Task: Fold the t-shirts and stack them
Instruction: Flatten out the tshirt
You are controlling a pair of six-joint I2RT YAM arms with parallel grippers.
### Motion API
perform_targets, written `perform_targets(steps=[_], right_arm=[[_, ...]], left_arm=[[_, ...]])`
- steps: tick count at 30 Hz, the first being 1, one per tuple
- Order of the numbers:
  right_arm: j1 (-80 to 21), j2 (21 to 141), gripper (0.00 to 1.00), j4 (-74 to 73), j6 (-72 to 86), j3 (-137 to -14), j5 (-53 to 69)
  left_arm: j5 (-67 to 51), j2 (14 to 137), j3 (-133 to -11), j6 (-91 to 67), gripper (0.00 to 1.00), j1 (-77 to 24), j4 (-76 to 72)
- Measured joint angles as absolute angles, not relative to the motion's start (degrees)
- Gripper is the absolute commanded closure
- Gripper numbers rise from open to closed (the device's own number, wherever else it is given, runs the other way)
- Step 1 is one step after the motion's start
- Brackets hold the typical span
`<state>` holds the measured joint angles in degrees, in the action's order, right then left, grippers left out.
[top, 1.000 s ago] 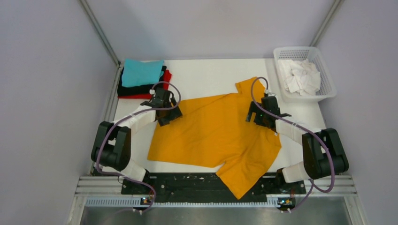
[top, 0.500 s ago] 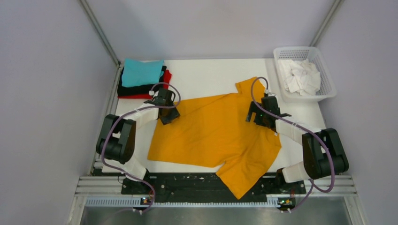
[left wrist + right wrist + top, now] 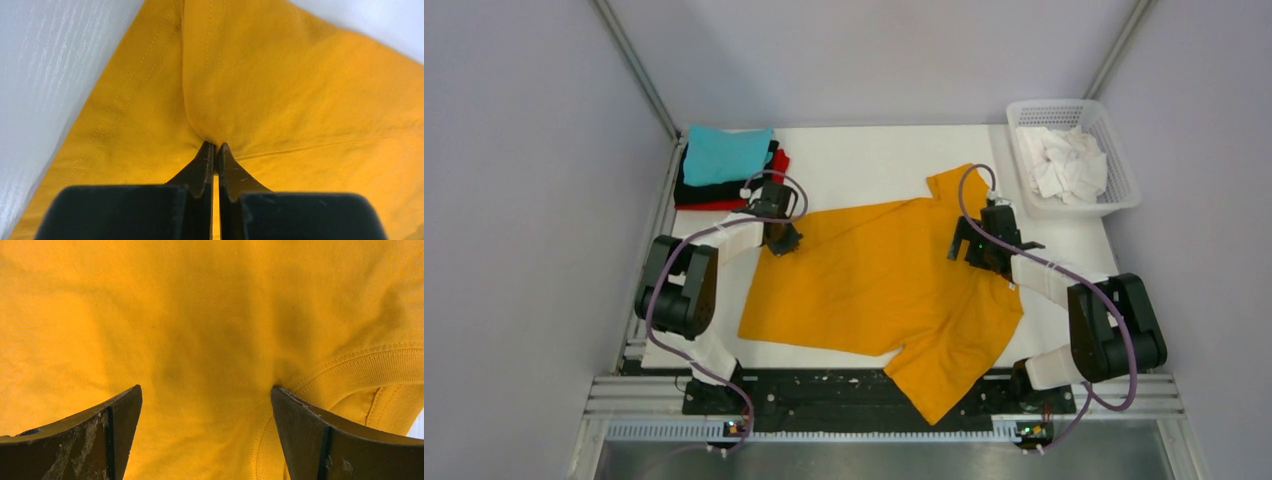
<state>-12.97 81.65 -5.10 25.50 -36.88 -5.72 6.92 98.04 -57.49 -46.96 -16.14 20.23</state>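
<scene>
A large mustard-orange t-shirt (image 3: 884,285) lies spread flat across the middle of the table. My left gripper (image 3: 782,240) sits at its far-left corner, shut on a pinch of the orange cloth (image 3: 210,100) beside a stitched hem; the fabric puckers at the tips (image 3: 216,146). My right gripper (image 3: 969,245) stands open over the shirt near the ribbed collar (image 3: 370,365), both fingers resting on cloth with nothing gripped between them (image 3: 206,390). Folded t-shirts are stacked at the back left: teal (image 3: 724,153) on top, then black (image 3: 694,192), then red (image 3: 779,165).
A white plastic basket (image 3: 1124,170) holding crumpled white cloths (image 3: 1064,160) stands at the back right corner. Grey walls close in the table on both sides and behind. The white table surface (image 3: 864,160) shows behind the shirt.
My left gripper has closed from open onto the orange shirt's left corner, and its arm has drawn in closer. The right arm and the shirt have not moved.
</scene>
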Motion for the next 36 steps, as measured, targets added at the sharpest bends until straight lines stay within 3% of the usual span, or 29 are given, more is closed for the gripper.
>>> perform_targets(steps=[11,21,22,26,28,32,36], right_arm=[[-12.97,81.76,0.01,-5.08,25.5,-36.91,-5.74],[-12.97,81.97,0.01,-5.21,25.5,-37.19,-5.76],[-12.97,82.17,0.01,-5.17,25.47,-37.3,-5.85],[-12.97,82.67,0.01,-5.41,25.45,-37.91,-5.91],[-12.97,82.7,0.01,-5.41,25.39,-37.93,-5.91],[-12.97,82.67,0.01,-5.48,25.02,-37.93,-5.87],[-12.95,82.56,0.01,-5.52,24.82,-37.93,-5.65]], left_arm=[[5.82,98.32,-62.78,-46.52,1.0,-16.01,21.52],[6.24,115.77,-89.62,-49.89,1.0,-10.87,24.14],[6.76,118.13,-92.33,-51.13,0.95,-9.89,24.43],[6.2,125.64,-100.51,-54.74,0.36,-6.0,26.41],[4.93,127.31,-102.13,-55.66,0.16,-4.69,26.59],[0.82,127.09,-102.76,-54.3,0.03,-4.75,25.65],[-4.1,124.38,-102.5,-50.39,0.01,-6.68,24.77]])
